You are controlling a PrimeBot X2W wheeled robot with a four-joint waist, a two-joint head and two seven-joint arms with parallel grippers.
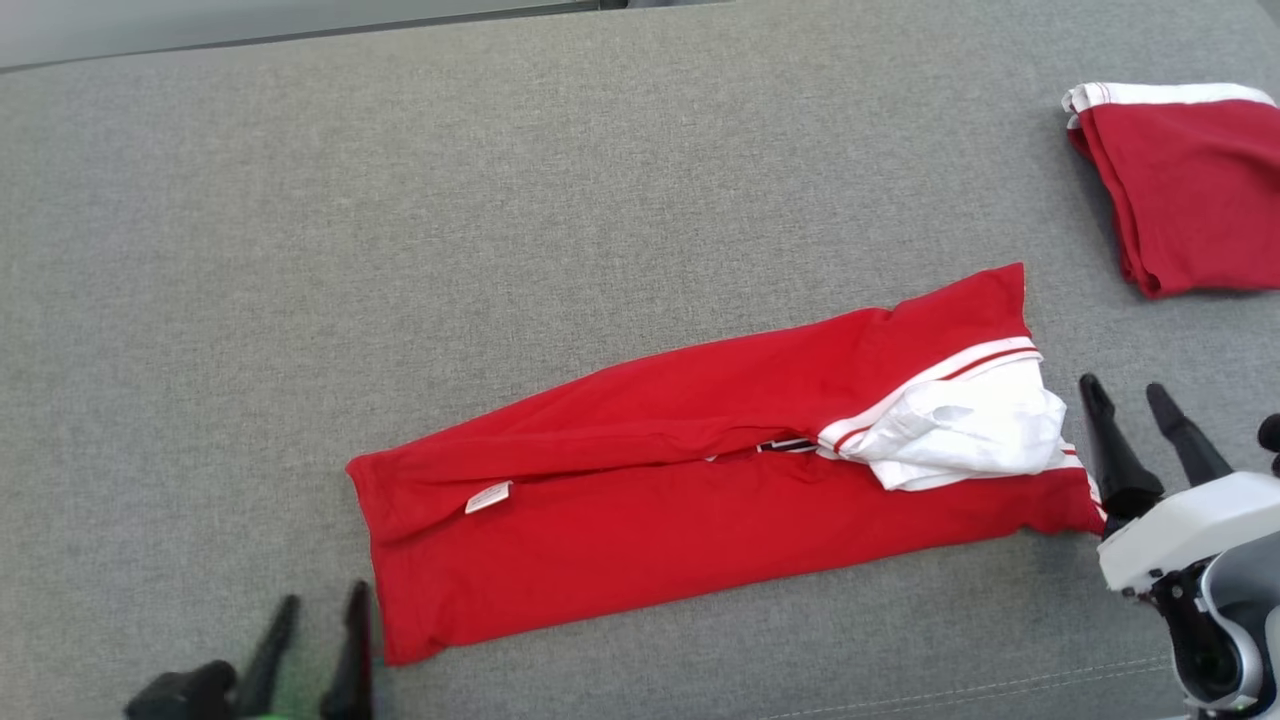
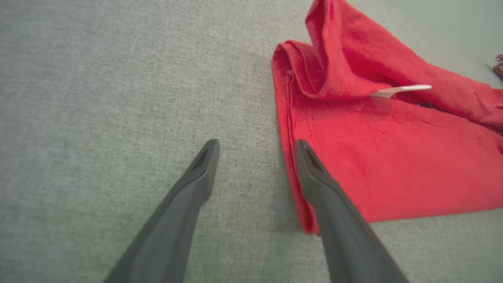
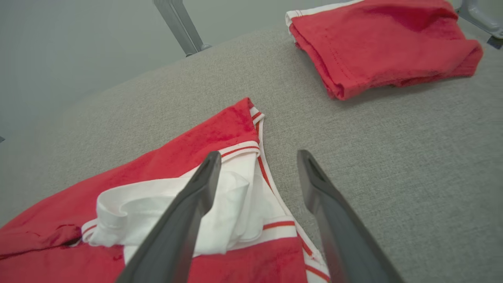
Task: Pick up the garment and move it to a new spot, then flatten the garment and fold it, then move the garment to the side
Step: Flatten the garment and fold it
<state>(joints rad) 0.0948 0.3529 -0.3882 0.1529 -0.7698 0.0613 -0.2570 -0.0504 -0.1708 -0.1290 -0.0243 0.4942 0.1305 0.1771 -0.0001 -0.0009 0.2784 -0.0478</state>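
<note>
A red garment (image 1: 700,480) with a white collar part (image 1: 960,430) lies folded into a long strip across the grey surface, slanting up to the right. My left gripper (image 1: 318,605) is open at the strip's lower left corner, nothing between its fingers; the left wrist view has the garment's edge (image 2: 290,157) right beside one finger (image 2: 314,177). At the strip's right end my right gripper (image 1: 1128,390) stands open and empty. In the right wrist view its fingers (image 3: 196,188) straddle the white-trimmed edge of the garment (image 3: 220,137) from above.
A second red garment (image 1: 1180,190), folded with a white band, lies at the back right of the grey fabric surface (image 1: 500,220); it is also in the right wrist view (image 3: 377,43). The surface's far edge runs along the top.
</note>
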